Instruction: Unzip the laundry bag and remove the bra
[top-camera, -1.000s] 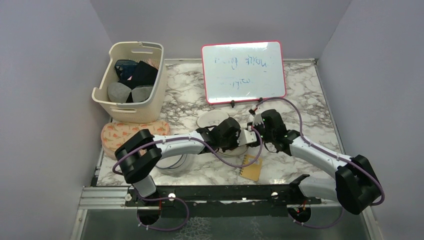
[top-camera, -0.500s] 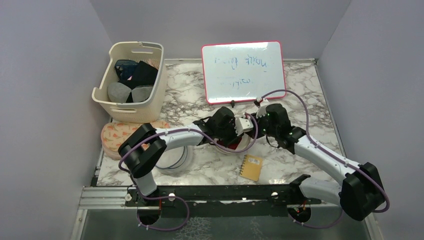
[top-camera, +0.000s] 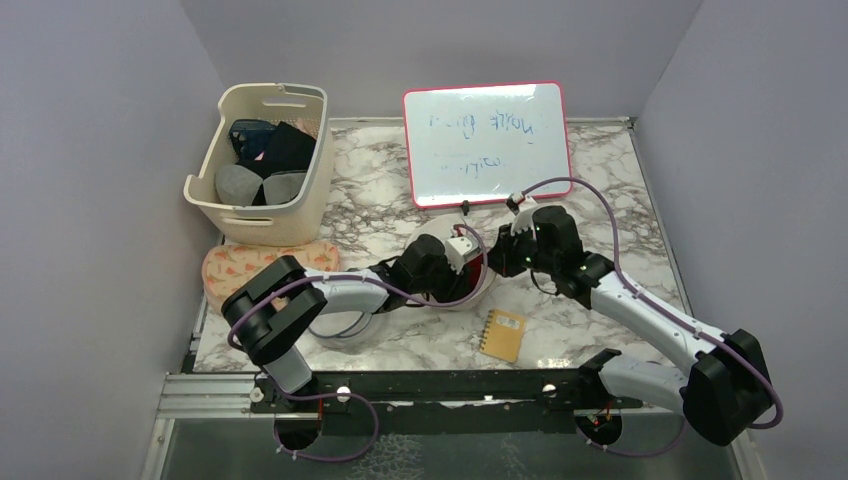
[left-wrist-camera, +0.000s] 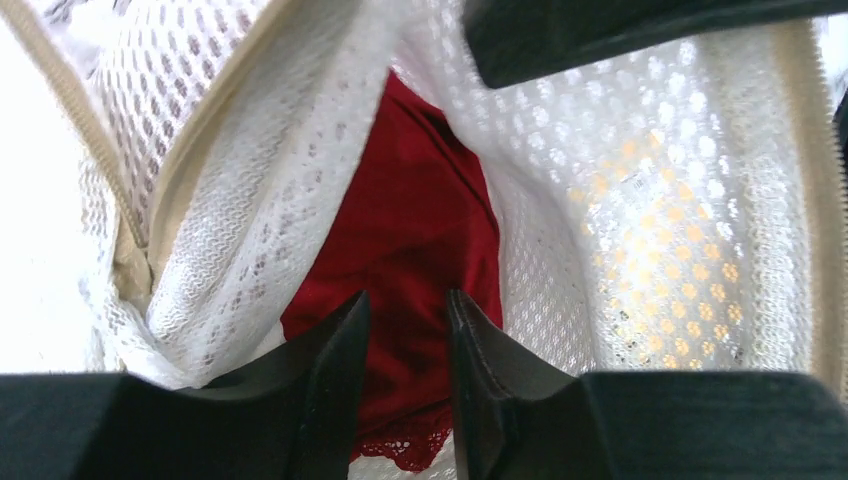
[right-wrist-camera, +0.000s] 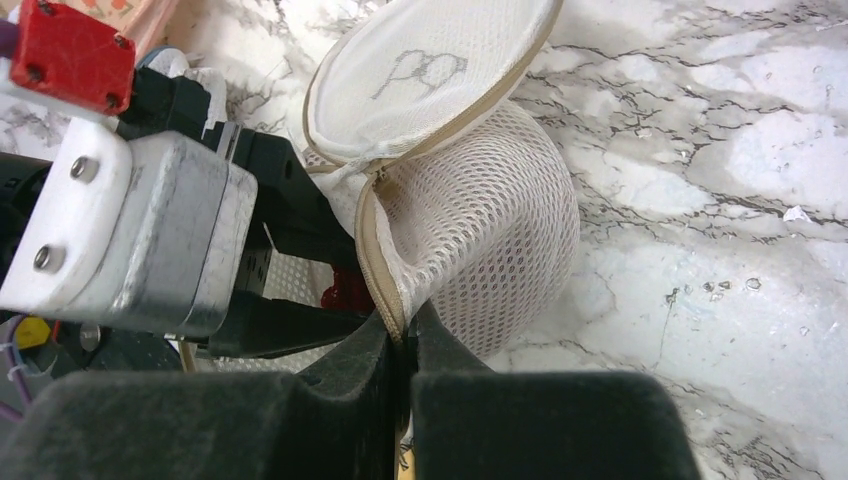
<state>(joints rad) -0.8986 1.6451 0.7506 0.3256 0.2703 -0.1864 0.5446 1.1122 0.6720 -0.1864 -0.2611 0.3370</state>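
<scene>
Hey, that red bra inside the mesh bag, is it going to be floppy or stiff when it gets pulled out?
Likely floppy: the bra lies in soft folds. Its lace hem could snag on the laundry bag mesh. Probably light, as the fabric looks thin.

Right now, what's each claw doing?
Left claw: slightly open over dark red lace-edged fabric.
Right claw: closed on round white mesh laundry bag at its tan zipper edge.

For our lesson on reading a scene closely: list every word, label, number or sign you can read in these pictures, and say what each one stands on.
On the whiteboard: two lines of blue handwriting, too smeared to read.
On the laundry bag, flat top: no words, only a small grey bra outline.
On the notebook: any cover marking is too small to read.
</scene>
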